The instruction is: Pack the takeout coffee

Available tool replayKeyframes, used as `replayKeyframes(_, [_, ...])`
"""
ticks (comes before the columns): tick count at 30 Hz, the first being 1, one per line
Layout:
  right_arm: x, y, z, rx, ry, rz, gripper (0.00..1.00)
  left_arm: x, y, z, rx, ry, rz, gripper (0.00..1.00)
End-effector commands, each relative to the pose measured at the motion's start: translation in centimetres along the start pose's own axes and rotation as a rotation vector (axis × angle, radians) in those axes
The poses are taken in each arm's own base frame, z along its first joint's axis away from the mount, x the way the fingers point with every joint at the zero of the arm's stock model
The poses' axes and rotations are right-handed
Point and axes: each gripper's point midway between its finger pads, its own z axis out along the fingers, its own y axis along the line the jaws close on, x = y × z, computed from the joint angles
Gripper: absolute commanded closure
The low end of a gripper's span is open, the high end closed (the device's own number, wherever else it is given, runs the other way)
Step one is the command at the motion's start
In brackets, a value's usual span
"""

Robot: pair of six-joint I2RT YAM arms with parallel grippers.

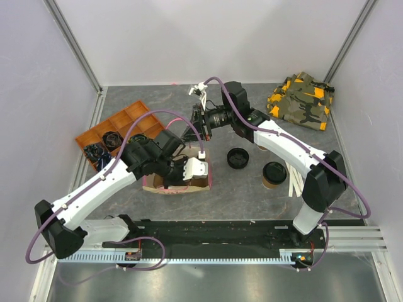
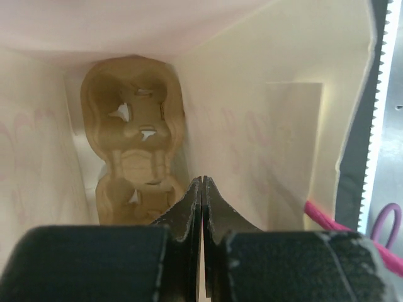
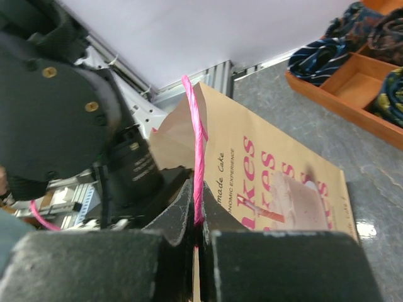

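**Right tool clamped on the bag, coffee standing outside it**

The left tool (image 2: 201, 184) is closed on nothing inside the paper bag (image 3: 277, 189), which sits left of the worktop's (image 1: 252, 198) middle. A pulp cup carrier (image 2: 132, 138) lies inside. The right tool (image 3: 196, 192) is pinched tight on the rim at the pink handle (image 3: 198, 126). The takeout coffee (image 1: 274, 173) stands upright toward the right edge, outside the bag, near a loose black lid (image 1: 237, 158).

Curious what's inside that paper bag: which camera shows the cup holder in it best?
The left wrist view: it looks straight into the bag at the tan cup holder, empty. From the top, the left arm covers it; the right wrist view shows only the bag's printed outside.
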Motion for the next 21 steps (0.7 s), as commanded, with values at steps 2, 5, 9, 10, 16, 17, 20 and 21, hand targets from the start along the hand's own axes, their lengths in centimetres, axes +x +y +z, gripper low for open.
replayKeyframes(2, [-1.1,1.8,0.1,-0.090,0.000,-0.068,1.00,-0.1,1.9,0.0,-0.040,-0.046,0.095,0.97])
replayKeyframes(5, [-0.8,1.8,0.1,-0.102,0.009,-0.069,1.00,0.3,3.1,-0.4,-0.054,-0.061,0.090,0.98])
replayKeyframes(9, [-0.8,1.7,0.1,-0.106,0.012,-0.071,1.00,-0.9,5.0,-2.7,-0.102,-0.135,0.069,0.98])
replayKeyframes(10, [-0.7,1.6,0.2,-0.109,0.015,-0.069,1.00,-1.7,5.2,-3.4,-0.112,-0.153,0.095,0.98])
replayKeyframes(16, [-1.0,1.0,0.3,-0.109,0.016,-0.066,1.00,-4.1,4.8,-5.5,-0.118,-0.226,0.171,0.98])
replayKeyframes(17, [-1.0,1.0,0.3,-0.109,0.016,-0.066,1.00,-4.1,4.8,-5.5,-0.118,-0.219,0.175,0.98])
replayKeyframes(20, [-1.1,1.1,0.3,-0.118,0.018,-0.065,1.00,-2.9,5.3,-4.6,-0.118,-0.173,0.201,0.98])
replayKeyframes(21, [-1.1,1.1,0.4,-0.124,0.021,-0.062,1.00,-2.6,5.5,-4.4,-0.128,-0.165,0.216,0.98])
